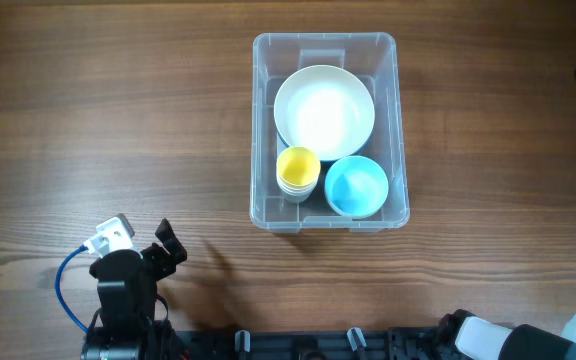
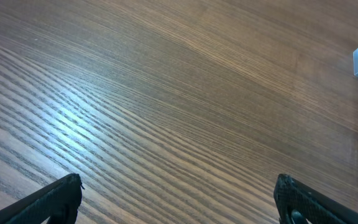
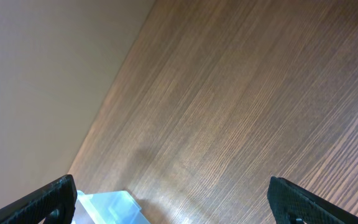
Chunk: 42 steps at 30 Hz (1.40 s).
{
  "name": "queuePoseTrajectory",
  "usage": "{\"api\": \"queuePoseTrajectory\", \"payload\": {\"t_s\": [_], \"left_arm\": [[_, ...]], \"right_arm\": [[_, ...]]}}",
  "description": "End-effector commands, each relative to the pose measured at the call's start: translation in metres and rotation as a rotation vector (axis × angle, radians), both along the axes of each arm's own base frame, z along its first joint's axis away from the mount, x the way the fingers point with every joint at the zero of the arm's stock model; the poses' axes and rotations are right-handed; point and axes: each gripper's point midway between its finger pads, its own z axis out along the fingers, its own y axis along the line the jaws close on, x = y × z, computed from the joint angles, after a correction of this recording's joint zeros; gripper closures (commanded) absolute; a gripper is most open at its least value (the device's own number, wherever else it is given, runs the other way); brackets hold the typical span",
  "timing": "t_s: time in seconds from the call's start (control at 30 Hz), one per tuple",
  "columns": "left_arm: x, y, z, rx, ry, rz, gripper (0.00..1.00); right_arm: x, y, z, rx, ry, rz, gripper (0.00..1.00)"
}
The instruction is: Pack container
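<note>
I see the container (image 1: 325, 40) centre frame overhead on the tabletop (image 1: 118, 120), holding a white bowl (image 1: 324, 112), a blue bowl (image 1: 356, 186) and perhaps stacked yellow cups (image 1: 297, 168). Left tool (image 2: 178, 190) and right tool (image 3: 171, 186) both gape empty.

Bright, even light, with soft glare on the table (image 2: 67, 118).

Wide-apart jaws above wooden table (image 3: 241, 93), container (image 3: 114, 205) corner lower-left.
</note>
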Motion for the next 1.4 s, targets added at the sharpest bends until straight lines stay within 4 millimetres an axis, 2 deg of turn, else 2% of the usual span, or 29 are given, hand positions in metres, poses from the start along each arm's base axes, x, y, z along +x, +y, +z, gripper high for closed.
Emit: {"api": "queuePoseTrajectory", "payload": {"t_s": [0.0,0.17,0.23,0.33,0.5,0.53,0.57,0.63,0.73,0.8,0.87,0.97,1.07,1.23,1.3,1.37], "left_arm": [[0.0,-0.001,-0.002,-0.007,-0.002,-0.001,0.0],[0.0,-0.001,-0.002,-0.007,-0.002,-0.001,0.0],[0.0,-0.001,-0.002,-0.007,-0.002,-0.001,0.0],[0.0,-0.001,-0.002,-0.007,-0.002,-0.001,0.0],[0.0,-0.001,-0.002,-0.007,-0.002,-0.001,0.0],[0.0,-0.001,-0.002,-0.007,-0.002,-0.001,0.0],[0.0,-0.001,-0.002,-0.007,-0.002,-0.001,0.0],[0.0,-0.001,-0.002,-0.007,-0.002,-0.001,0.0],[0.0,-0.001,-0.002,-0.007,-0.002,-0.001,0.0],[0.0,-0.001,-0.002,-0.007,-0.002,-0.001,0.0],[0.0,-0.001,-0.002,-0.007,-0.002,-0.001,0.0],[0.0,-0.001,-0.002,-0.007,-0.002,-0.001,0.0],[0.0,-0.001,-0.002,-0.007,-0.002,-0.001,0.0],[0.0,-0.001,-0.002,-0.007,-0.002,-0.001,0.0],[0.0,-0.001,-0.002,-0.007,-0.002,-0.001,0.0],[0.0,-0.001,-0.002,-0.007,-0.002,-0.001,0.0]], "right_arm": [[0.001,0.0,0.0,0.008,-0.003,-0.002,0.0],[0.001,0.0,0.0,0.007,-0.003,-0.002,0.0],[0.0,0.006,0.005,0.001,-0.015,0.011,0.0],[-0.003,0.032,0.027,-0.026,-0.071,0.071,0.0],[-0.021,0.102,0.074,-0.082,-0.205,0.245,0.0],[-0.027,0.108,0.079,-0.099,-0.214,0.253,0.0],[-0.036,0.106,0.08,-0.139,-0.214,0.223,0.0],[-0.048,0.107,0.069,-0.167,-0.204,0.206,0.0],[-0.046,0.11,0.05,-0.211,-0.314,0.219,0.0],[-0.044,0.123,0.025,-0.303,-0.362,0.354,0.0],[-0.051,0.145,-0.004,-0.414,-0.422,0.541,0.0],[-0.068,0.159,-0.042,-0.448,-0.452,0.632,0.0],[-0.086,0.166,-0.075,-0.445,-0.469,0.649,0.0],[-0.101,0.174,-0.098,-0.52,-0.497,0.718,0.0],[-0.103,0.176,-0.111,-0.495,-0.495,0.718,0.0],[-0.105,0.187,-0.122,-0.46,-0.513,0.771,0.0]]}}
